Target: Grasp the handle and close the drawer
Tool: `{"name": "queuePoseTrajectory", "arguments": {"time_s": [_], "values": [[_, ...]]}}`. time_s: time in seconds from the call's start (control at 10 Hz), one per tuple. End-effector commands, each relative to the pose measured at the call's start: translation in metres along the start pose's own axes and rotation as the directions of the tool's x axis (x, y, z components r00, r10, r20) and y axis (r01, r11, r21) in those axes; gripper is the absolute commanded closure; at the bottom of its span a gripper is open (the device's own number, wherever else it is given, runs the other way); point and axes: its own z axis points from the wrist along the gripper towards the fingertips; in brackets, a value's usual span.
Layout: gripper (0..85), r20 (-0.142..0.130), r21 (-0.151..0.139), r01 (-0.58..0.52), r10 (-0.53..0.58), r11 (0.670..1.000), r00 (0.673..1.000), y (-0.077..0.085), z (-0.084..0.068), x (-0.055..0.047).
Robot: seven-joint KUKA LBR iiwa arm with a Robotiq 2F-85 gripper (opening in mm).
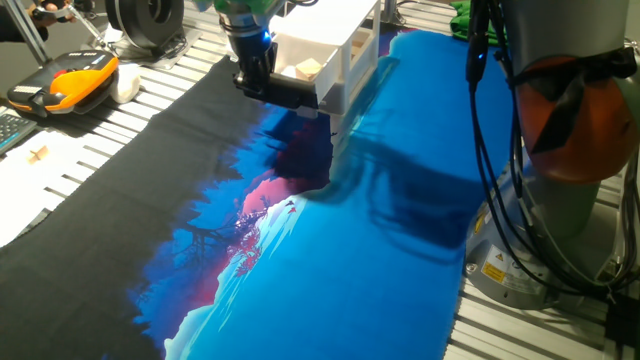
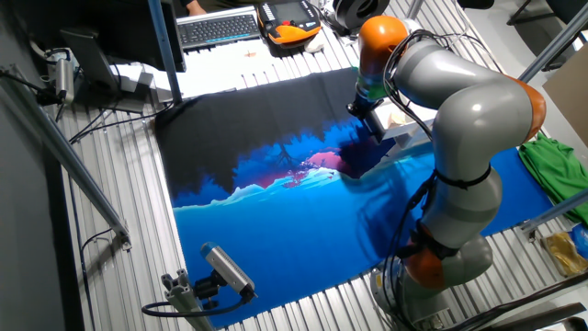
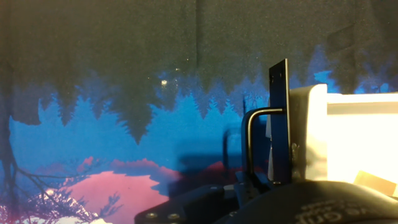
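Note:
The white drawer [image 1: 312,52] stands pulled out of the small white cabinet [image 1: 356,58] at the far edge of the mat, with pale items inside. The handle [image 1: 290,93] is a dark bar across its front. My gripper [image 1: 252,82] comes down from above at the bar's left end and seems shut on it. In the hand view the dark front strip [image 3: 280,118] and the thin bent handle [image 3: 249,140] stand upright just right of centre, the handle running down into my fingers [image 3: 205,205]. The drawer [image 3: 354,137] glows white at the right. The other fixed view shows my gripper [image 2: 372,118] at the drawer [image 2: 401,119].
A printed blue, pink and black mat [image 1: 330,250] covers the table. An orange-black device [image 1: 70,80] and a white object [image 1: 125,82] lie at the left. The arm's base [image 1: 570,150] with cables stands at the right. A keyboard [image 2: 216,28] and green cloth [image 2: 551,161] lie off the mat.

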Motion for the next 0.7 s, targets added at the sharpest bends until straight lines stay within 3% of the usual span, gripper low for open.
{"name": "queuePoseTrajectory", "arguments": {"time_s": [0.0, 0.6], "values": [[85.0, 0.0, 0.0, 0.001, -0.001, 1.0, 1.0, -0.0004, -0.0001, 0.0002], [85.0, 0.009, -0.015, 0.008, -0.008, 1.0, 1.0, -0.009, 0.0036, 0.0005]]}}
